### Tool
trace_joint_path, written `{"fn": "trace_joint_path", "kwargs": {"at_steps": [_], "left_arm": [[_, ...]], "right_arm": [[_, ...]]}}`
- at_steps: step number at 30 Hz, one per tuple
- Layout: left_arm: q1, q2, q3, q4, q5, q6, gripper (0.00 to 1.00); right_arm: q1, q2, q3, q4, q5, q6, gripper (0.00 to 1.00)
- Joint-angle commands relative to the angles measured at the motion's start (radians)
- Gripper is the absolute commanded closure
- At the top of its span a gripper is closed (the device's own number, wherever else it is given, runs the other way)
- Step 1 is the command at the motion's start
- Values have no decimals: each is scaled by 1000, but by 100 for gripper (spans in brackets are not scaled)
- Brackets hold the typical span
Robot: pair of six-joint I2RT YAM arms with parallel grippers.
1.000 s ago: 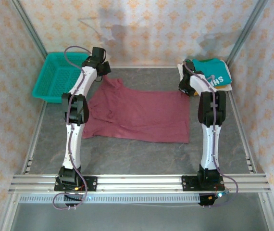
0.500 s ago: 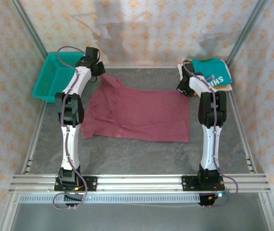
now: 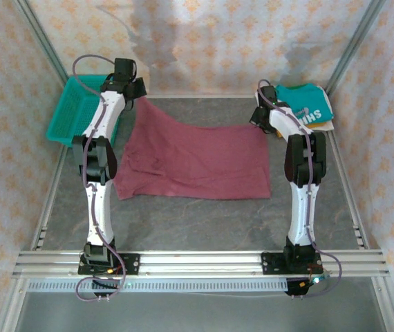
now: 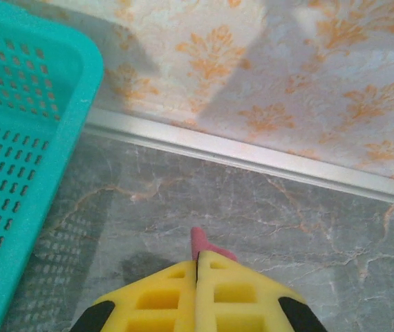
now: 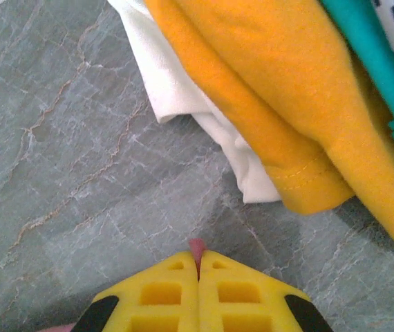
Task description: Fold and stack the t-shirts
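left tool [image 4: 197,259] drew back beside basket [image 3: 71,114] | it and right tool [image 5: 198,258] grip far edge of maroon t-shirt [image 3: 197,160]

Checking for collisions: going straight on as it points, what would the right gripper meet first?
Likely the edge of the white shirt under the orange shirt, after a strip of bare table; depth is unclear.

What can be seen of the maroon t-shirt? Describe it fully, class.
The maroon t-shirt looks like soft, wrinkled cotton and is spread mostly flat on the grey table. Its two far corners are pinched: the left tool and right tool are each shut on a sliver of maroon cloth. No print shows on the side facing up.
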Motion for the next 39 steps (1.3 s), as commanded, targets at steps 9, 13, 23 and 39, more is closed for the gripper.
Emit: {"fn": "trace_joint_path", "kwargs": {"at_steps": [9, 13, 23, 39], "left_arm": [[22, -273, -405, 174, -89, 83, 100], [32, -338, -493, 194, -119, 81, 100], [29, -552, -843, 307, -147, 22, 100], [12, -688, -996, 232, -256, 10, 100]], "right_arm": [[-10, -249, -327, 304, 73, -37, 100], [-15, -306, -398, 364, 67, -51, 100], [-15, -424, -598, 423, 44, -22, 100], [-6, -526, -724, 364, 26, 33, 100]]}}
